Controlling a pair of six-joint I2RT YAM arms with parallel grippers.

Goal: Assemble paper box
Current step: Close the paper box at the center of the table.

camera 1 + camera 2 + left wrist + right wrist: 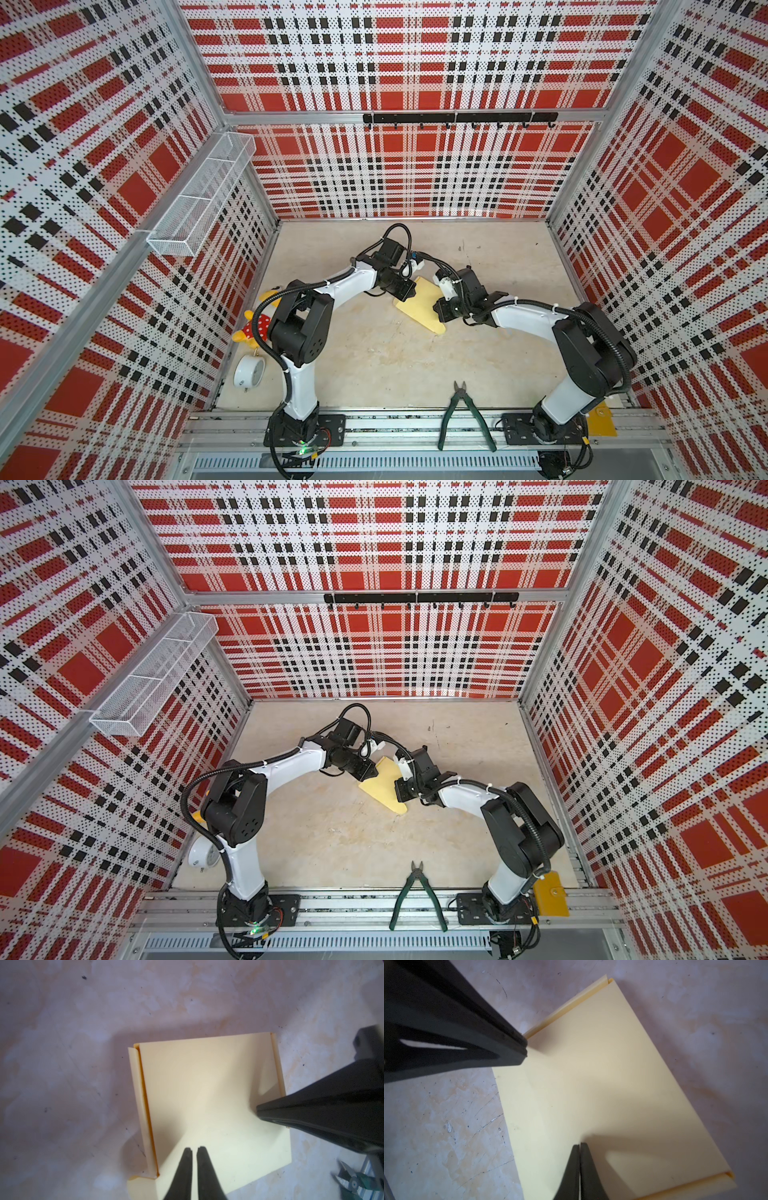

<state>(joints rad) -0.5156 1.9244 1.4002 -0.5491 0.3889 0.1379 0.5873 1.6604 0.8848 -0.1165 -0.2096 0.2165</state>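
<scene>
The paper box (pixel 419 307), pale yellow, shallow, its lid flat, lies in the middle of the surface (pixel 374 365) between both arms. The left fingers (pixel 184 1167) stand nearly together, a slit between them, grasping nothing, tips at the lid; the right fingers (pixel 586 1167) are clenched empty, tips on the lid

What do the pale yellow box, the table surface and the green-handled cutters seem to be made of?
Paper box: thin matte card, pale yellow; the folded edges show slim layered walls.
Table: hard, beige, mottled and scratched, perhaps a coated board or stone-look sheet; unclear which.
Cutters: grey jaws look like metal; the green handles look like plastic or rubber sleeves.
</scene>
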